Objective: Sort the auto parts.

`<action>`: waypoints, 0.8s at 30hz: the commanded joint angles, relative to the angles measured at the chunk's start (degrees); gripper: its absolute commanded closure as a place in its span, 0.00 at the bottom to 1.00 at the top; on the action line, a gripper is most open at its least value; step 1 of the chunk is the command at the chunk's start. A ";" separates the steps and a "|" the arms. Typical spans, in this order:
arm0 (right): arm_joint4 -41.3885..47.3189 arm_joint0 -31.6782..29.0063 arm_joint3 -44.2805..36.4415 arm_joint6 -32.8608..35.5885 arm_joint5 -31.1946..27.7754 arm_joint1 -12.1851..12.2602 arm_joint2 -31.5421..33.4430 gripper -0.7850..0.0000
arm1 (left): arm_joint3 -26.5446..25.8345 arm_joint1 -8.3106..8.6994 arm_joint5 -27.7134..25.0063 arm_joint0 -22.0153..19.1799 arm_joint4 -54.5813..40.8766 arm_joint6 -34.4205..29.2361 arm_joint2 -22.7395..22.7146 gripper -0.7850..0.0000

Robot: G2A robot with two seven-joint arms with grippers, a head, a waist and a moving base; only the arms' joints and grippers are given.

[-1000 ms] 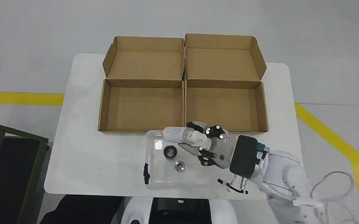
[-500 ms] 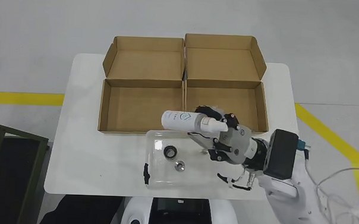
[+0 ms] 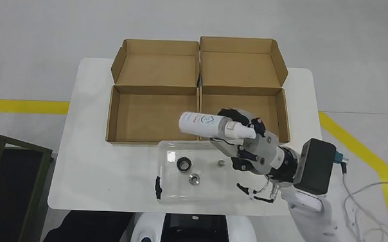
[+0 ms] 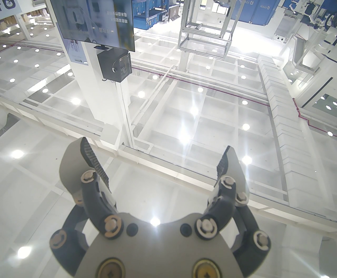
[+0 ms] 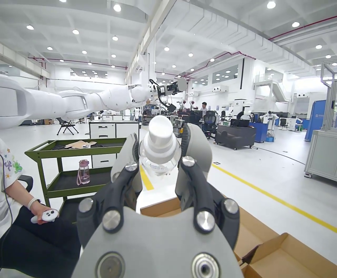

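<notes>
The right jaws are shut on the neck of a white spray bottle (image 3: 205,123) and hold it lying on its side in the air, cap toward the arm. A second ago the bottle already hung high, in line with the far edge of the clear tray (image 3: 169,191); since then it has risen and travelled away from the robot. It now hangs above the near walls of the 2 open cardboard boxes, roughly where the left box (image 3: 149,116) and the right box (image 3: 271,114) meet. The pick from the tray looks finished and the carry is under way, though the frames do not settle which box is the target. Moving away has also uncovered a small metal piece (image 3: 221,163) in the tray, alongside a black ring (image 3: 184,164) and a silver nut (image 3: 194,179), so 3 parts seem left to sort on the white table (image 3: 90,149). The left jaws are spread wide with nothing between them, raised toward the ceiling. The bottle carries a pale label with a small blue mark, its print too small to read.
</notes>
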 commanded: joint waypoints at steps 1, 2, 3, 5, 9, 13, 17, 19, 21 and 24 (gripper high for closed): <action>-0.67 -0.25 1.83 0.28 -0.33 -0.03 -0.52 1.00 | 0.00 0.00 0.00 0.00 0.00 0.00 0.00 0.00; -1.10 -0.38 2.76 0.55 -0.35 -0.03 -0.70 1.00 | 0.00 0.00 0.00 0.00 0.00 0.00 0.00 0.00; -1.66 -0.52 3.59 0.98 -0.42 -0.03 -0.88 1.00 | 0.00 0.00 0.00 0.00 0.00 0.00 0.00 0.00; -2.94 -0.87 4.93 2.11 -0.46 0.02 -1.13 1.00 | 0.00 0.00 0.00 0.00 0.00 0.00 0.00 0.00; -5.39 -1.51 7.48 4.87 -0.06 0.15 -1.18 1.00 | 0.00 0.00 0.00 0.00 0.00 0.00 0.00 0.00; -7.28 -1.07 10.16 7.40 -0.83 0.31 -1.08 1.00 | 0.00 0.00 0.00 0.00 0.00 0.00 0.00 0.00; -9.42 0.22 12.94 11.34 -0.28 0.49 -0.47 1.00 | 0.00 0.00 0.00 0.00 0.00 0.00 0.00 0.00; -11.84 0.90 13.67 13.36 0.12 0.62 -0.16 1.00 | 0.00 0.00 0.00 0.00 0.00 0.00 0.00 0.00; -14.18 1.47 14.19 15.32 0.38 0.73 -0.07 1.00 | 0.00 0.00 0.00 0.00 0.00 0.00 0.00 0.00; -16.32 2.03 14.76 17.42 1.23 0.82 -0.07 1.00 | 0.00 0.00 0.00 0.00 0.00 0.00 0.00 0.00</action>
